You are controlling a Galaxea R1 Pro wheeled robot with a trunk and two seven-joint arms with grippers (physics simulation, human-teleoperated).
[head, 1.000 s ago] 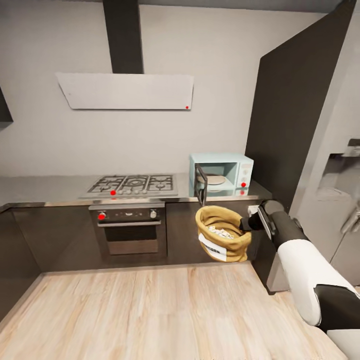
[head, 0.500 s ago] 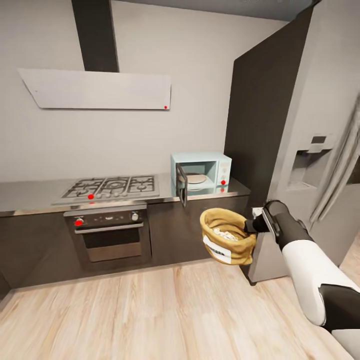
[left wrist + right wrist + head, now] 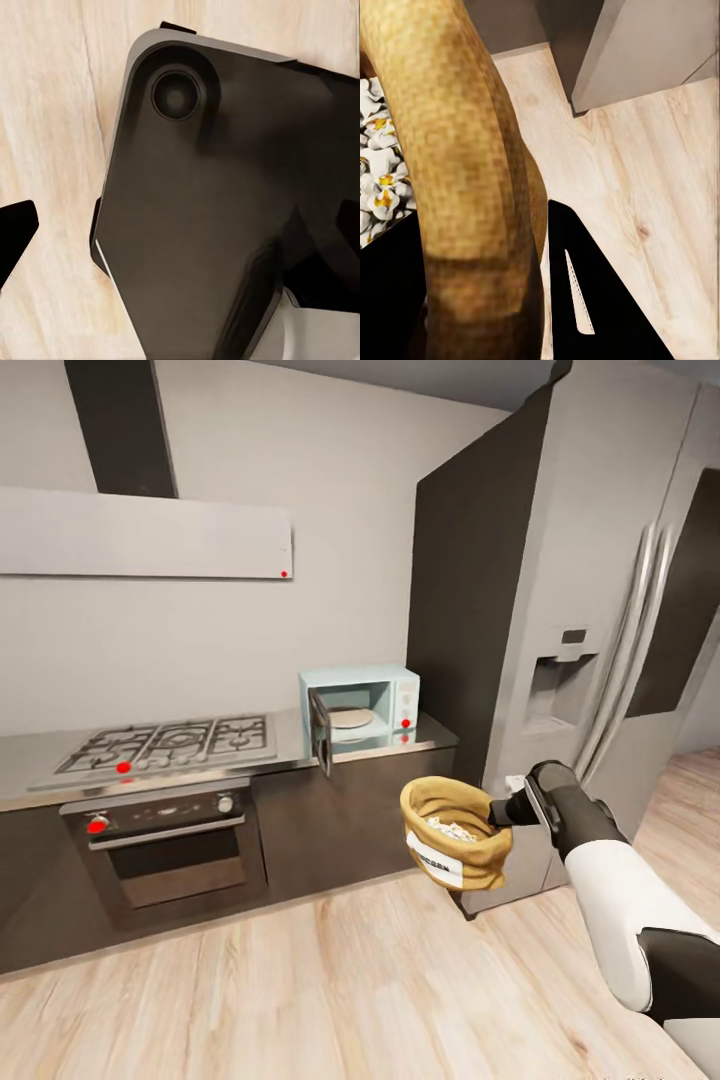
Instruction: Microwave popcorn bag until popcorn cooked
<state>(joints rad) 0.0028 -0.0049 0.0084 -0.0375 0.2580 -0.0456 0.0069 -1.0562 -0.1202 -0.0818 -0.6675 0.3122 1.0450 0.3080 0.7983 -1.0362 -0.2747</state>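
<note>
Popcorn bag [image 3: 452,845] carried above the floor, short of the open microwave [image 3: 360,709]
The rolled rim is clamped by the right gripper [image 3: 503,812]; the soft, light sack is judged best held there

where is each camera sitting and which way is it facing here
Head view: on the robot's head, looking forward and down at the microwave with its door open on the countertop, and at the right arm holding the popcorn bag in the right pincer.
Left wrist view: on the left arm, facing the wooden floor; a dark robot part shows.
Right wrist view: on the right arm, looking along the dark fingers at the bag's rim and the popcorn.
Shared: the bag and popcorn show in the head and right wrist views.
</note>
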